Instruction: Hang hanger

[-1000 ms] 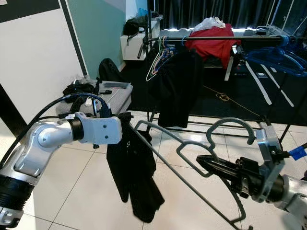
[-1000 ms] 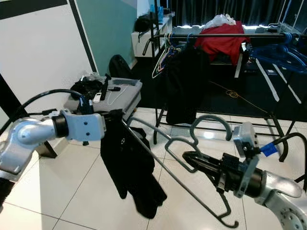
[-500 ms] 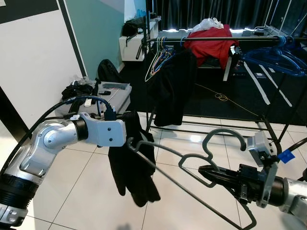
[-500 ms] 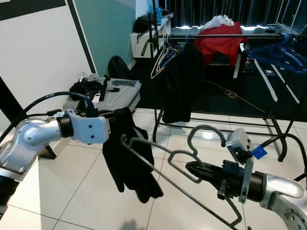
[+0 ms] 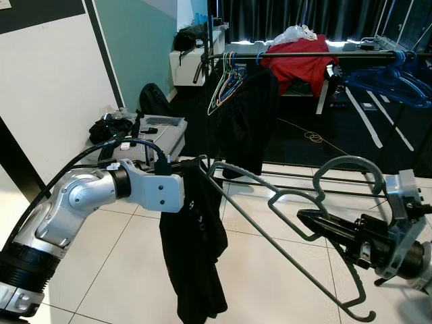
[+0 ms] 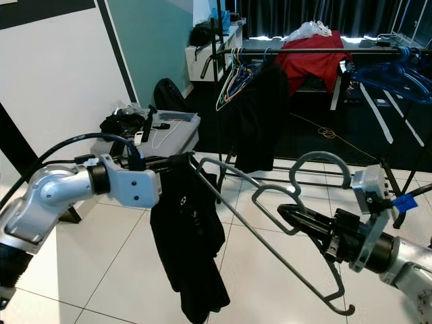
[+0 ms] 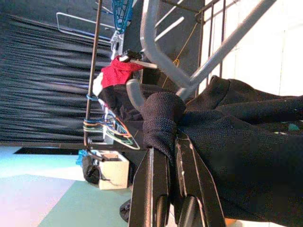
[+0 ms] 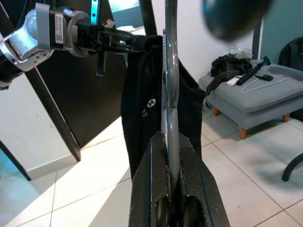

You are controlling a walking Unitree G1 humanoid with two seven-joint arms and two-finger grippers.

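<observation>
Grey hanger (image 5: 283, 202) is floating mid-air over the tiled floor (image 5: 270, 270), held by one gripper. Right gripper (image 5: 312, 217) is clamping its neck below the hook, jaws narrow around the wire. Left gripper (image 5: 192, 165), close to the hanger's left shoulder end, is pinching only the black garment (image 5: 196, 250) (fabric bunched between the jaws), which is dangling down. Clothes rack (image 5: 304, 55) is standing far behind, well apart.

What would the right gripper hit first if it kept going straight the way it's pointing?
Probably the black garment hanging from the left gripper, near the far end of the grey hanger that the right gripper clamps. It points along the hanger bar toward the left gripper; depth is uncertain.
</observation>
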